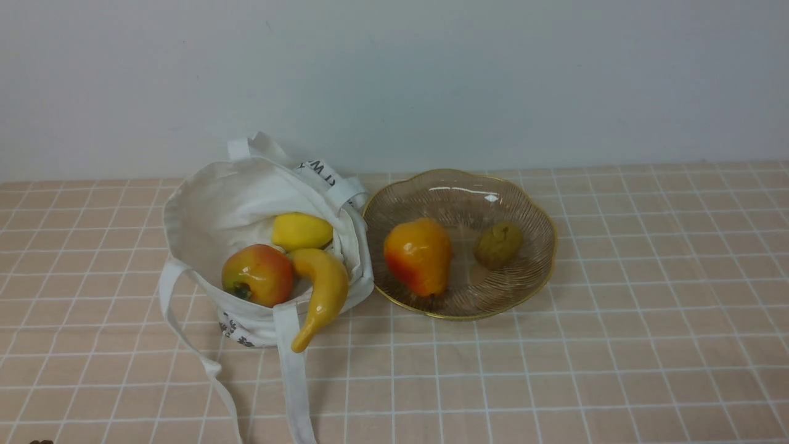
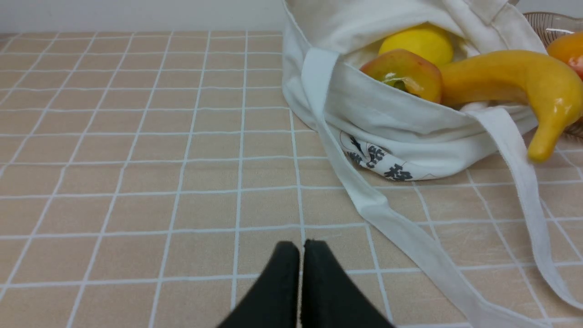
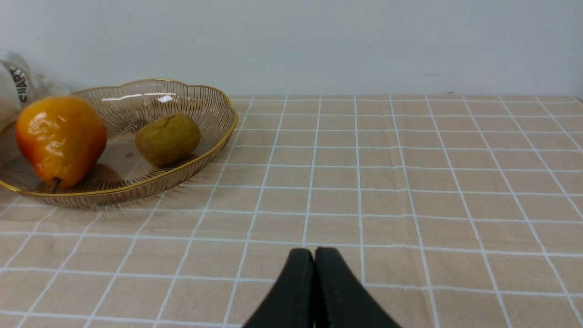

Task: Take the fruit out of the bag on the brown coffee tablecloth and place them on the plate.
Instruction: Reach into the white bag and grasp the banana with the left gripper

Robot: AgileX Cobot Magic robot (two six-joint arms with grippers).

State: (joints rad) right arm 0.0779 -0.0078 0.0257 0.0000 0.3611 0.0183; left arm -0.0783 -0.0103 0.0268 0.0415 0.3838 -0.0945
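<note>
At the left, the left arm's black, tapering fingers point(image 2: 280, 282) are pressed together, with nothing pinched between them, over the pale pinkish-tan cloth with a grid of thin white lines point(image 1: 105, 345) that covers the bench. Farther in, on the left half of the cloth, the soft white canvas bag with black printed lettering point(image 1: 216, 197) lies with its mouth open, and its long white straps point(image 1: 293, 376) trail over the cloth toward the near side. Three glossy fruits are at the bag: a round red-orange and green fruit point(image 1: 257, 275) sits leftmost, inside the near part of the mouth; a yellow lemon point(image 1: 302, 231) lies farther back and to the right; and a curved yellow banana point(image 1: 323, 290) hangs over the near rim, its tip pointing to the near side. Just right of the bag stands the round, ribbed, clear glass plate with a scalloped gold rim point(image 1: 459, 308). On it, a glossy orange pear-shaped fruit with a red patch point(image 1: 419, 256) lies to the left and a dull olive-green oval fruit point(image 1: 498, 245) to the right, the two apart. At the right, the right arm's black, tapering fingers point(image 3: 291, 291) are also pressed together over the cloth, holding nothing.
</note>
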